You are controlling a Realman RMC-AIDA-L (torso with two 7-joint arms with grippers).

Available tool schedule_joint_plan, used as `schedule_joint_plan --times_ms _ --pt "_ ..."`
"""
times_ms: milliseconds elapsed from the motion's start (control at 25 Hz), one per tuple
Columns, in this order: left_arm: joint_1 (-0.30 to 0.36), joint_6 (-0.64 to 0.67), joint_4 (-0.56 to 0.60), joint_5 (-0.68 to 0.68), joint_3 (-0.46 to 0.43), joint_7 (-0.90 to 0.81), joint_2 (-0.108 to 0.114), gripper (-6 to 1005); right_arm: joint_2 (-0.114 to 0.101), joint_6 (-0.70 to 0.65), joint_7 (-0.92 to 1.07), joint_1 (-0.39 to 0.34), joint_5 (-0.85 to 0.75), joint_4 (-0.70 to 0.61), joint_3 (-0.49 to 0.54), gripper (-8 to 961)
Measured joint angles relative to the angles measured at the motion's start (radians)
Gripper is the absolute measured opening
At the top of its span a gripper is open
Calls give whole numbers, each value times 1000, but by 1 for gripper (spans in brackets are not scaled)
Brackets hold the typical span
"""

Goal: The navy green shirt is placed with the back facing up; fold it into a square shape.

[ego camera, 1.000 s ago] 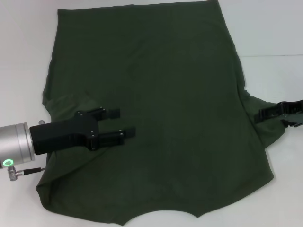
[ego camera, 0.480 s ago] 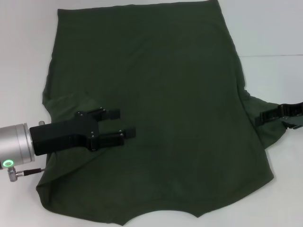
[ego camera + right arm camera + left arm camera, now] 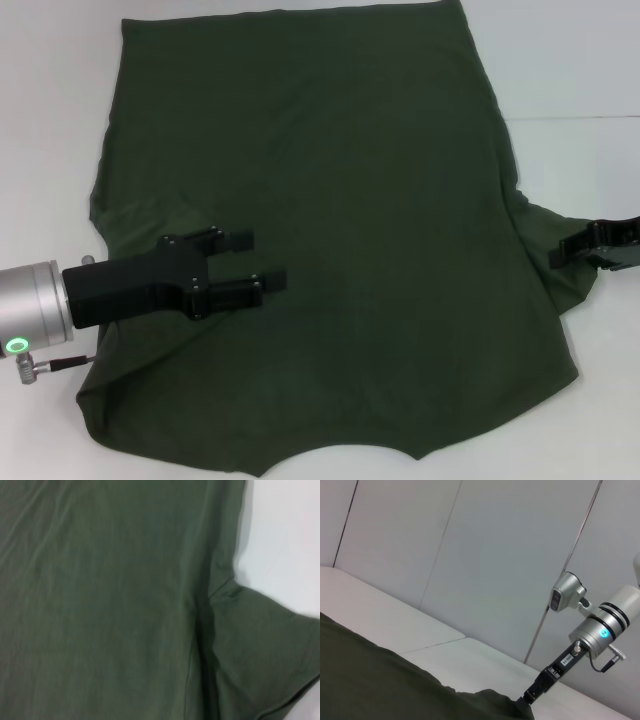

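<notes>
The navy green shirt (image 3: 340, 200) lies spread flat on the white table, plain back up. My left gripper (image 3: 252, 262) is open and hovers over the shirt's left side, just inward of the folded-in left sleeve (image 3: 140, 215), holding nothing. My right gripper (image 3: 556, 257) is at the right edge of the head view, over the right sleeve (image 3: 575, 285). The left wrist view shows the right gripper (image 3: 529, 697) far off, its tip at the cloth (image 3: 370, 680). The right wrist view shows the sleeve seam (image 3: 192, 625) from close above.
The white table (image 3: 580, 60) shows around the shirt at the left, right and far side. A table seam (image 3: 570, 118) runs along the right. Grey wall panels (image 3: 495, 555) stand behind the table.
My right gripper has begun to close over the right sleeve. My left gripper and the shirt have not moved.
</notes>
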Motion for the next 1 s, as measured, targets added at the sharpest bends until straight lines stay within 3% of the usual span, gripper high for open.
schedule_joint_plan --times_ms 120,320,760,1000 --pt "0 0 0 0 0 0 0 863 0 2 1 0 0 0 0 482" --pt "-1 0 0 -2 0 0 0 863 7 9 -3 0 -1 0 0 457" --pt "0 0 0 -12 0 0 2 863 9 16 -6 -1 -5 0 0 256" --pt "0 1 0 -12 0 0 2 863 -2 16 -7 -4 -5 -9 1 36"
